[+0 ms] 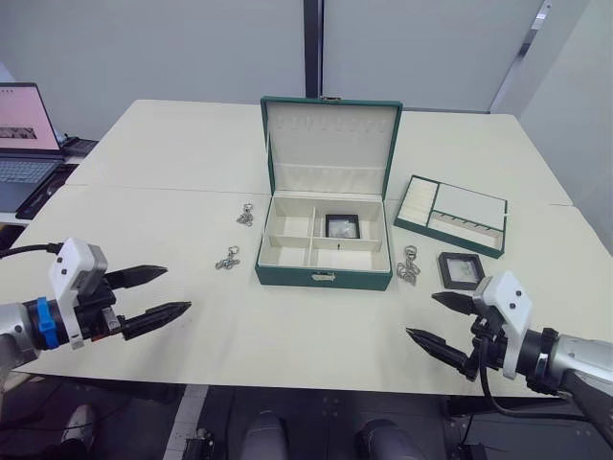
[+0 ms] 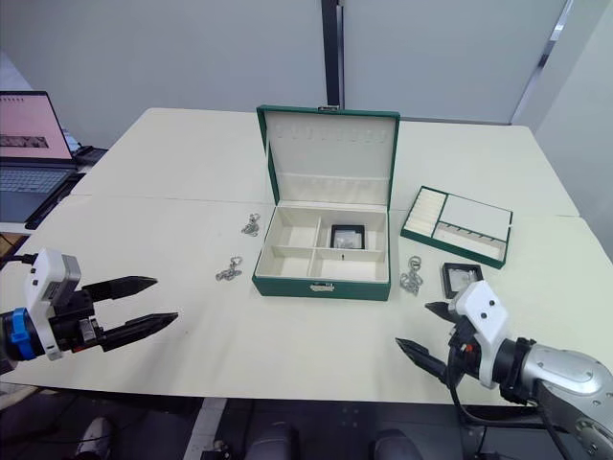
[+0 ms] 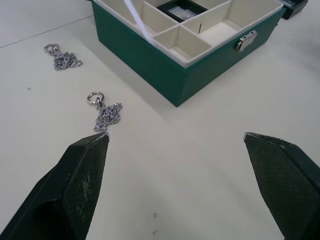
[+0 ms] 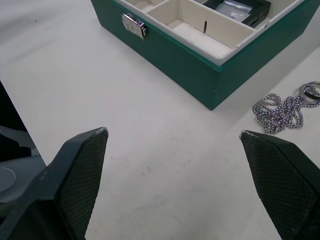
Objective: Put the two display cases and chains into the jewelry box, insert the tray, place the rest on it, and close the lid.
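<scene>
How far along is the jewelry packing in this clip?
Done: one display case lies in a rear compartment of the open jewelry box.

In hand: nothing; the left gripper and right gripper hover open.

Left: the second display case and three chains lie on the table; the tray sits to the box's right; the lid stands open.

Laptop (image 1: 24, 144) left of the jewelry box (image 1: 326, 251) cut by the frame edge; screen content too small to read. Display case (image 1: 342, 226) inside the box: window contents unclear. Lid (image 1: 331, 144) hooks barely resolvable. Chain (image 4: 285, 111) right of the box clipped at the right wrist view's edge. Tray (image 1: 451, 215) compartments' contents too small to tell.
</scene>
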